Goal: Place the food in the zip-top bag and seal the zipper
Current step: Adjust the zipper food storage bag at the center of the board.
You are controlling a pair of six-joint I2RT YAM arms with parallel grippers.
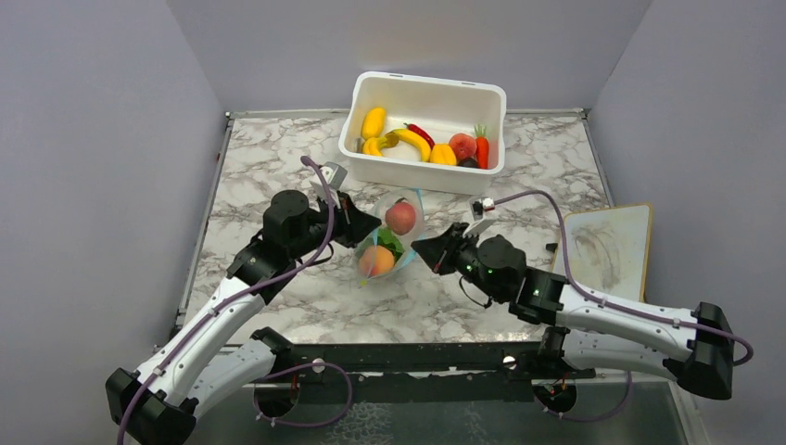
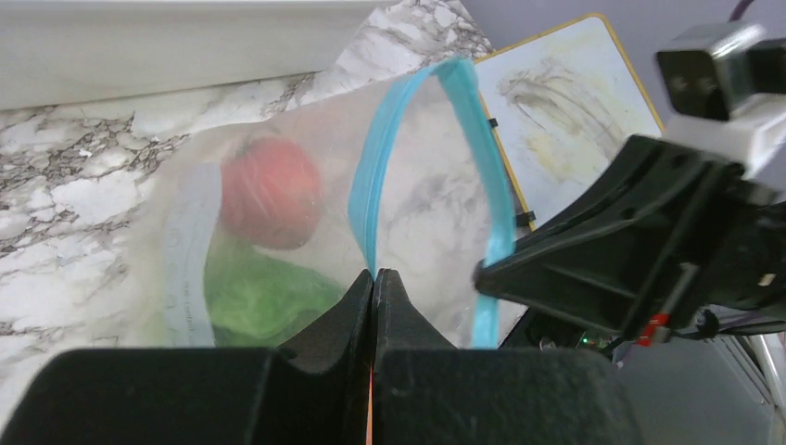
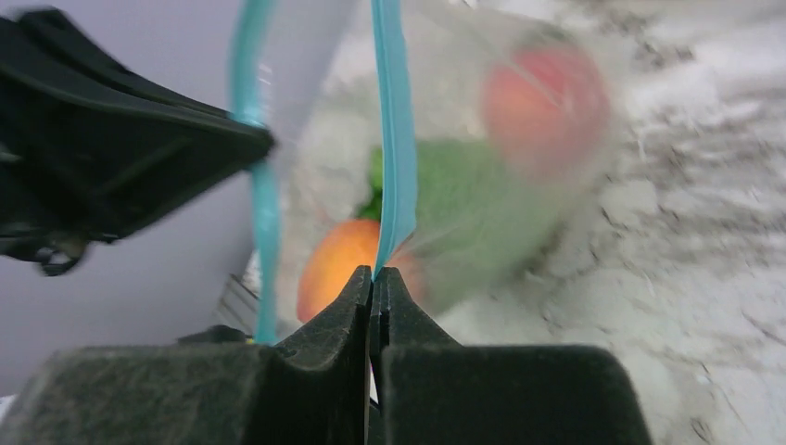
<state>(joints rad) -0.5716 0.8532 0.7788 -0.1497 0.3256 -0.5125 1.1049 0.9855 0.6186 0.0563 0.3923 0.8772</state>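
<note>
pinching a clear, crinkly plastic zip-top bag (image 1: pixel 413 228) at mid-table, between the two arms and just in front of the white rectangular plastic tub (image 1: pixel 363 148) of spare toy food. clamping the left gripper (image 2: pixel 373 276) tight on one lip of the thin light-blue zipper strip (image 2: pixel 366 199), and clenching the right gripper (image 3: pixel 373 274) just as firmly on the facing lip (seen in both wrist views, blue edge running straight into closed jaws). already bagged: two glossy pink-orange peaches (image 1: pixel 400 217) and a green leafy lettuce (image 1: pixel 393 243), resting low against the grey-veined marble table (image 1: pixel 269 176). open at the mouth, strip bowed into a loop, so not yet sealed. likely trouble from here: tugging the lips apart too hard and slipping off such a thin pinch; pressing them together out of line and leaving gaps in the seal; tilting the bag and spilling a peach through the opening.
</note>
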